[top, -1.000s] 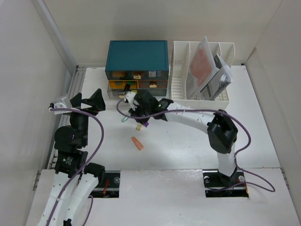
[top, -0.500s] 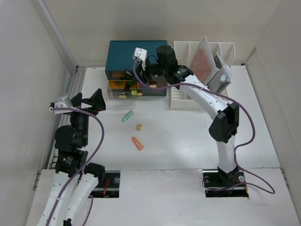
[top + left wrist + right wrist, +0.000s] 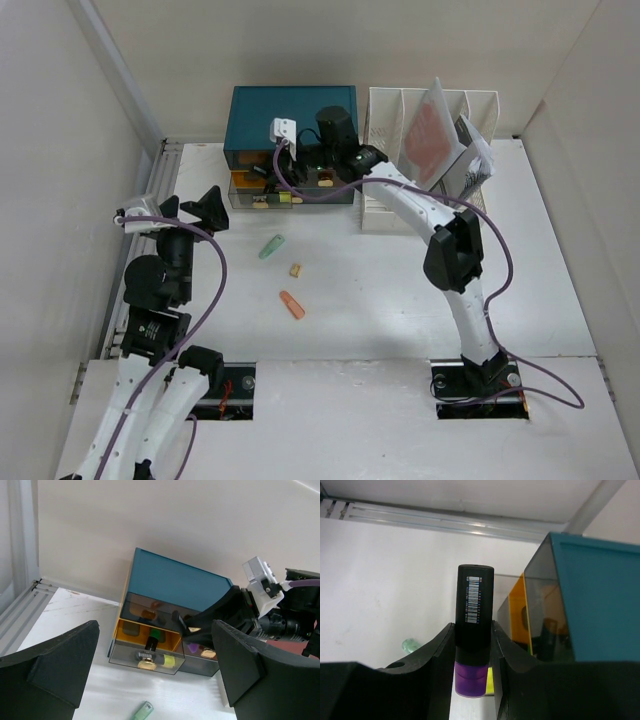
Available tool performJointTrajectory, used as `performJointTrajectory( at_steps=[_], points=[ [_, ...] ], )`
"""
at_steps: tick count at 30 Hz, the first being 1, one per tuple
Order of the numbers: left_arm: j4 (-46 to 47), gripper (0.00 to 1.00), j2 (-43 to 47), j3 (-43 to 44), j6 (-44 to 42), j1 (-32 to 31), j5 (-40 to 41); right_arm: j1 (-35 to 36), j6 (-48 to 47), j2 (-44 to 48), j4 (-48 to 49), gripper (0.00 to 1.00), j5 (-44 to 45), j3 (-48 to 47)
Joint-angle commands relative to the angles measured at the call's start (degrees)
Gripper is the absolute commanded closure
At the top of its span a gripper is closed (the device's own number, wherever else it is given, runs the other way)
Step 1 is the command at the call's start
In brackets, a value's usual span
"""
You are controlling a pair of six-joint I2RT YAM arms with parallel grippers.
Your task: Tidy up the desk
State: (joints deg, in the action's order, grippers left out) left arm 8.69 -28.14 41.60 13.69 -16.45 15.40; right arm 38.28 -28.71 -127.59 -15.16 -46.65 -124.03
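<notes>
Nearest the arm bases, the left gripper (image 3: 188, 210) hung wide open and empty, in front of and left of the teal plastic drawer cabinet (image 3: 292, 118), barely shifted. A second earlier the right gripper (image 3: 474, 642) had been low over the loose pieces in front of that cabinet. Now it was up at the cabinet's front, clamped on a black marker with a purple end (image 3: 475, 605). Stowing it in the pulled-out smoky lower-left drawer (image 3: 145, 660) looked the likely next step. An orange stub (image 3: 292, 305), a tan bit (image 3: 295, 270) and a mint-green tube (image 3: 271, 246) remained on the white tabletop (image 3: 380, 290) before the cabinet. Plain white walls (image 3: 180, 50) closed in behind it.
</notes>
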Motion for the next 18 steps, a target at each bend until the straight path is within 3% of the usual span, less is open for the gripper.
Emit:
performJointTrajectory(
  at_steps=[1,9,18],
  points=[
    [2.2,0.06,-0.7,-0.4,-0.9,-0.3,0.8,0.2,-1.9,-1.5,5.4,1.0,-3.4,-4.7],
    [2.2,0.06,-1.2,-0.4,-1.4,-0.3,1.3,0.2,-3.5,-5.9,5.9,1.0,-2.7,-7.1],
    [2.2,0.06,-1.2,-0.4,-1.4,-0.3,1.3,1.3,-8.6,-9.5,5.9,1.0,4.8,-10.0]
  ],
)
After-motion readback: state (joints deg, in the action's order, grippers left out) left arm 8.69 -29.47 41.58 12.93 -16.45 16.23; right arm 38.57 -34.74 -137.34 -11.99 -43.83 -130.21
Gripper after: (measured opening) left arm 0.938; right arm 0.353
